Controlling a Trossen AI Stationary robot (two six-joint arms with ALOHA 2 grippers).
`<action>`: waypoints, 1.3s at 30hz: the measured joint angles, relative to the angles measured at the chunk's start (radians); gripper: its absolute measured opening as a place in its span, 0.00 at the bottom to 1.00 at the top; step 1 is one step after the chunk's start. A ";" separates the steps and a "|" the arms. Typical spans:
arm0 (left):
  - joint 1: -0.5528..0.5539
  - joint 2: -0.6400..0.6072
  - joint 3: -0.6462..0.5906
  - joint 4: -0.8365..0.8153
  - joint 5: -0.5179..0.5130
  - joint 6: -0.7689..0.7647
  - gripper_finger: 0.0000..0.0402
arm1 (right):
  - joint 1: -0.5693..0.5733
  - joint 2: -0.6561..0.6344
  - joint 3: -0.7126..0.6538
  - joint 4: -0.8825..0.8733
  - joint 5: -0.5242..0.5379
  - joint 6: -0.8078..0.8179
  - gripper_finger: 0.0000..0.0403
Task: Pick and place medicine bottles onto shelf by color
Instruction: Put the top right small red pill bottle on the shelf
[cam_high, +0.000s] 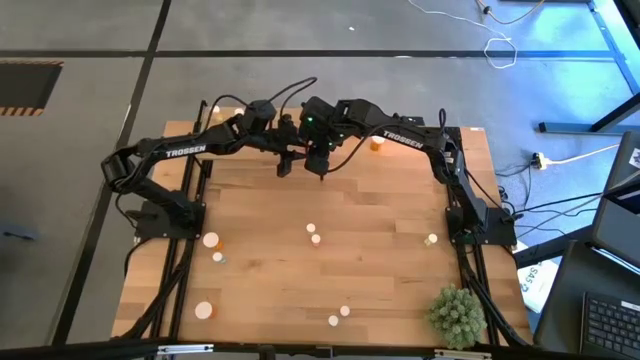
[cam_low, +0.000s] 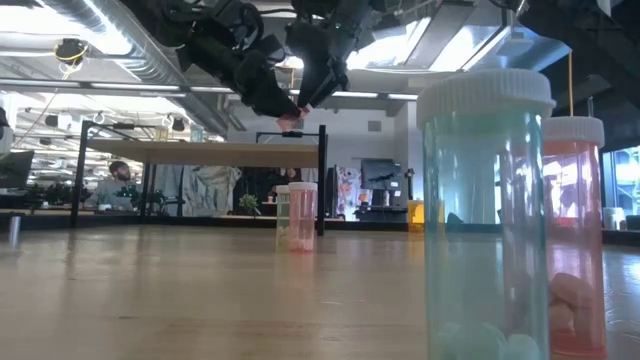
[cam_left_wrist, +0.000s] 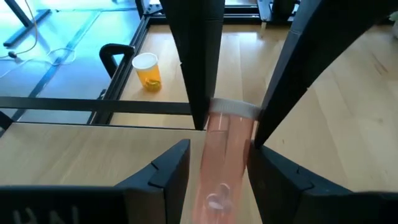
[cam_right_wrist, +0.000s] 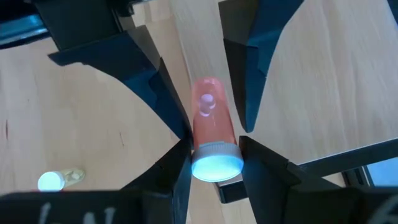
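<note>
High view: saw both arms meeting over the far middle of the table (cam_high: 380, 215). Left gripper (cam_high: 287, 160) and right gripper (cam_high: 322, 160) close together there, above the shelf (cam_high: 350, 165), which stayed mostly hidden under the arms. Could not make out the held bottle from above. Counted 1 orange bottle (cam_high: 377, 144) at the far edge and several small bottles (cam_high: 313, 234) scattered on the near half, well apart from the grippers. Green plant ball (cam_high: 457, 313) in the near right corner.

Low view: found the 2 grippers high above the table, meeting on a reddish bottle (cam_low: 291, 117) in the air. Below, 2 bottles (cam_low: 297, 214) upright by a black post. Very near the camera, 1 pale green bottle (cam_low: 484, 215) and 1 reddish one (cam_low: 572, 235), both upright.

Left wrist view: noticed the left fingers (cam_left_wrist: 163, 180) partly open on either side of the reddish bottle's body, and the other arm's fingers pressed at its white cap (cam_left_wrist: 235, 107).

Right wrist view: saw the right fingers (cam_right_wrist: 180, 165) partly open, closed against the cap end, cap toward the camera; the left fingers were closing around the body.
</note>
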 joint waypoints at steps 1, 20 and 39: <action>0.000 0.000 0.000 -0.001 0.000 0.000 0.36 | 0.000 0.000 0.000 0.000 0.000 0.000 0.31; 0.000 0.000 0.000 -0.002 0.003 0.004 0.23 | 0.000 0.000 0.000 0.003 0.000 0.017 0.31; 0.001 -0.001 0.000 -0.002 -0.035 0.000 0.23 | -0.011 0.000 0.000 0.011 0.007 0.000 0.47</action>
